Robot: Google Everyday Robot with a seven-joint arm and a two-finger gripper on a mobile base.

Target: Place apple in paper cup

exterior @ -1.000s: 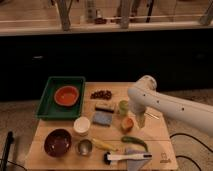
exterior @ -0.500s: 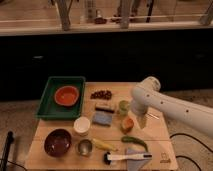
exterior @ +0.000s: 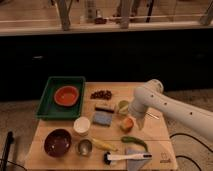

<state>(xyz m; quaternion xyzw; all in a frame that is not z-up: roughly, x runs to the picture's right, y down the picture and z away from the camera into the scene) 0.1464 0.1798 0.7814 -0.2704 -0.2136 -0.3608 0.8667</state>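
At far left, green tray holding orange bowl. Nearer, dark bowl by the near-left corner of the table. Just right of that, paper cup, upright, nothing visible inside; shiny metal cup just near of it. Further right, blue pad mid-table, dark berries on the far side. Then light green cup and, just near of it, apple, on or barely above the tabletop, well apart from the paper cup. Immediately right of the apple, gripper, hanging from the white arm reaching in from the right. Touching or merely beside the fruit: cannot tell, nor whether grasping or released. Near right: green pepper, white-handled brush.

Judged barely begun: apple not in the cup. Left to do: secure a hold, lift, carry left past the blue pad, lower into the cup. Tight fit likely, fruit looking about as wide as the cup mouth.

Small mark at the near-right table corner, unreadable. No other writing legible.
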